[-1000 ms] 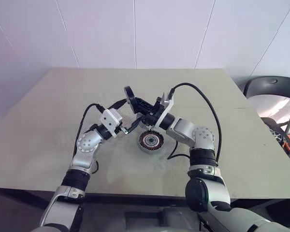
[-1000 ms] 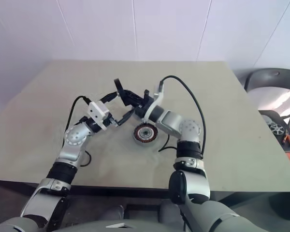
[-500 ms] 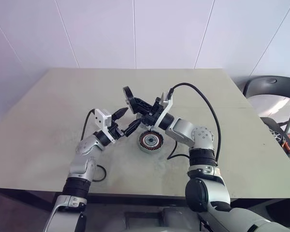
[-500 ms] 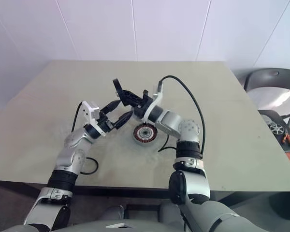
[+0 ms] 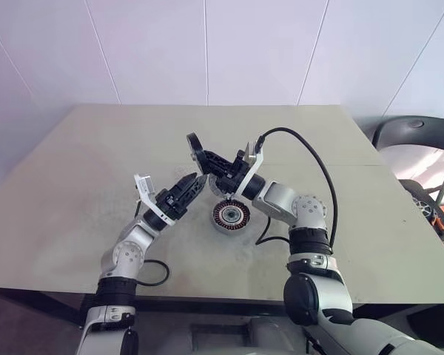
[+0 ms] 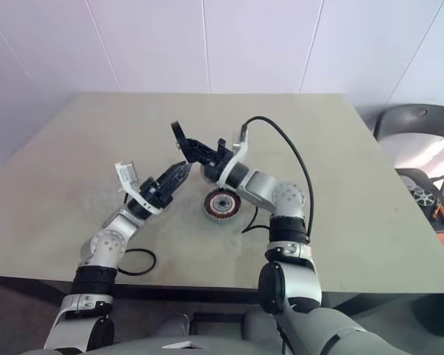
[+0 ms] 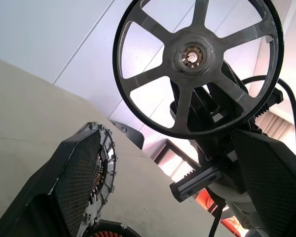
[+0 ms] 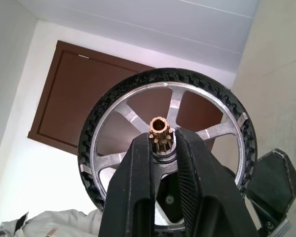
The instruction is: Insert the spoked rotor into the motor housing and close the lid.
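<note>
Silver copper-wound motor housing sits open on table, nothing inside.
Black-rimmed, silver-spoked rotor above it, R gripper clamped on hub; L gripper spread wide, just beside.

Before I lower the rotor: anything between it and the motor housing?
Yes: below the spoked rotor are the left tool's open fingertips and the housing's raised lid, seen in the eye views.

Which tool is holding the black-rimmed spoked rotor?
The right tool, shut on the black-rimmed silver-spoked rotor's hub; the left tool is open beside it.
</note>
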`<state>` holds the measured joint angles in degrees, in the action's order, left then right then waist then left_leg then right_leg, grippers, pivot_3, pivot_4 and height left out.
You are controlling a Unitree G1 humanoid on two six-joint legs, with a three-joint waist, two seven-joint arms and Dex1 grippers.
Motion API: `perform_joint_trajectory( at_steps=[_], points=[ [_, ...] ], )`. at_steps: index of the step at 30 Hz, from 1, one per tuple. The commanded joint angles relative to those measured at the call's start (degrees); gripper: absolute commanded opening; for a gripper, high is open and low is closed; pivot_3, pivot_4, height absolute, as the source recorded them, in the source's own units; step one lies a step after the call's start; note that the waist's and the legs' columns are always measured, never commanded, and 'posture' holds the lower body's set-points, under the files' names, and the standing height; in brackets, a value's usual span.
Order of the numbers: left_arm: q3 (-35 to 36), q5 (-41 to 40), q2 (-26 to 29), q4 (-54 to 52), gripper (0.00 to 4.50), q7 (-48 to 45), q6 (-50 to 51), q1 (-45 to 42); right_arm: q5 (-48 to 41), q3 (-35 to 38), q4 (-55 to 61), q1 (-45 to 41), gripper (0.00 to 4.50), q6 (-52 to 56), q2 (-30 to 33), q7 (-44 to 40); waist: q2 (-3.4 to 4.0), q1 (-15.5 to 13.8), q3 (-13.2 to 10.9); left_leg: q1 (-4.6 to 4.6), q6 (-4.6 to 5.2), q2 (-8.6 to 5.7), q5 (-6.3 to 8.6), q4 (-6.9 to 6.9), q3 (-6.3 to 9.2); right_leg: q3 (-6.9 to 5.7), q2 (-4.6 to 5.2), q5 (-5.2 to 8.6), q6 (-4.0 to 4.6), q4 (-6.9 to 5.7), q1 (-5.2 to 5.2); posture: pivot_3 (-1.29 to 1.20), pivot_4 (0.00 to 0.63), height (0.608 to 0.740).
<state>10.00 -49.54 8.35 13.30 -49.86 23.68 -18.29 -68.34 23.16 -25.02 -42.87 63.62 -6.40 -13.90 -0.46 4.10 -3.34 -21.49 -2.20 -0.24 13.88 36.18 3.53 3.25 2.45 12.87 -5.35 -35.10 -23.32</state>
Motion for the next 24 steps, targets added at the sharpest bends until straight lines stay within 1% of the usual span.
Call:
perform_joint_trajectory(
  at_steps=[1, 14, 24],
  points=[
    [2.96, -3.3, -0.63, -2.55, 4.45, 0.49, 1.51, -1.0, -0.55, -0.35, 0.78, -0.49, 0.3, 0.14, -0.53, -0.98, 0.0, -0.03, 0.0, 0.0, 0.0, 0.0, 0.0, 0.0, 0.0, 0.0, 0.0, 0.0, 0.0, 0.0, 0.0, 0.0, 0.0, 0.74],
    [8.07, -12.41, -3.32, -3.12, 4.45, 1.46, 10.34, -2.01, -0.12, -1.02, 1.03, -0.16, 0.3, 0.28, -0.56, -1.38, 0.0, 0.04, 0.0, 0.0, 0.0, 0.01, 0.0, -0.01, 0.0, 0.0, 0.0, 0.01, 0.01, 0.02, -0.01, 0.0, 0.0, 0.74],
    [7.13, -9.92, -3.33, -3.65, 4.45, 3.44, 10.49, -2.29, -0.16, -1.11, 1.18, -0.03, 0.3, 0.43, -0.5, -1.65, 0.0, 0.01, 0.0, -0.03, 0.0, 0.0, 0.0, -0.02, 0.0, 0.0, 0.01, 0.01, 0.02, 0.11, 0.0, 0.0, 0.0, 0.74]
  ],
)
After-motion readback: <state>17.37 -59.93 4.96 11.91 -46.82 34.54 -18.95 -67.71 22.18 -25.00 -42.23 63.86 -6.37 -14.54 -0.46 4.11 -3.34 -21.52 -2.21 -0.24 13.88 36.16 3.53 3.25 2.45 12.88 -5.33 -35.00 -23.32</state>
